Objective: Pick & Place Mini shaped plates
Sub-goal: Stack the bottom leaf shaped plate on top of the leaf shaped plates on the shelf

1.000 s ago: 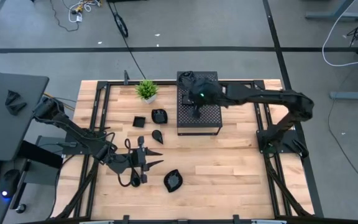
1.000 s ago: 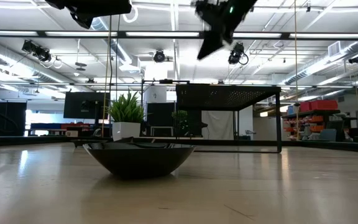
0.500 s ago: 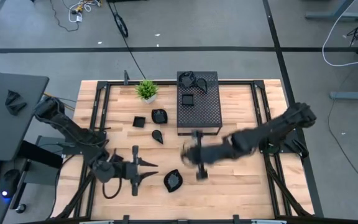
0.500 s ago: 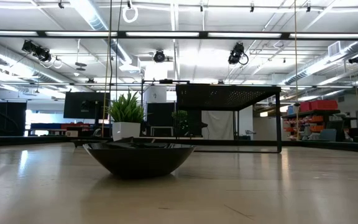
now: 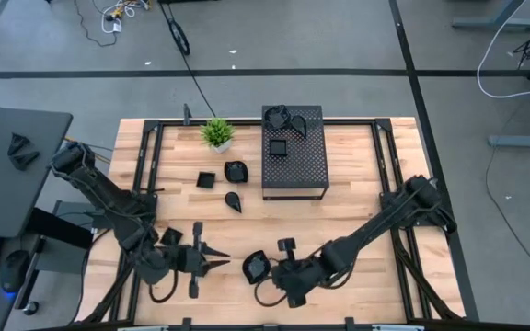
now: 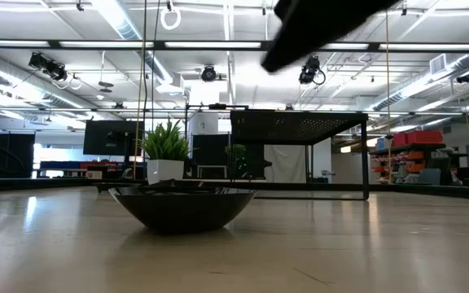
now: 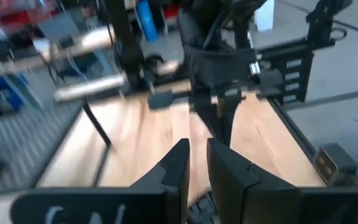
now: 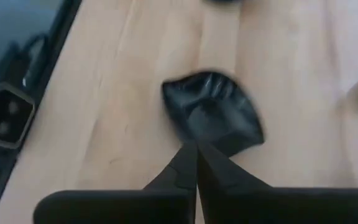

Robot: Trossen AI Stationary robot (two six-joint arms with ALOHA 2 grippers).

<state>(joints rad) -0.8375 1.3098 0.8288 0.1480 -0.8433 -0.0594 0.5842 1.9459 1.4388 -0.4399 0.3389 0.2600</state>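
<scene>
The right gripper (image 5: 263,273), jaws pressed together, hovers by the front plate (image 5: 255,267); the left gripper (image 5: 221,264) nearby has jaws nearly together.

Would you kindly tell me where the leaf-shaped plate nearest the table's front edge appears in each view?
High view: the leaf-shaped plate lies at lower centre, between the two arms.
Low view: the plate sits left of centre, in front of the potted plant.
Left wrist view: the plate shows partly at the bottom centre, behind the finger tips.
Right wrist view: the plate sits mid-picture, just past the right tool.
Shared landmark: the potted plant.
</scene>
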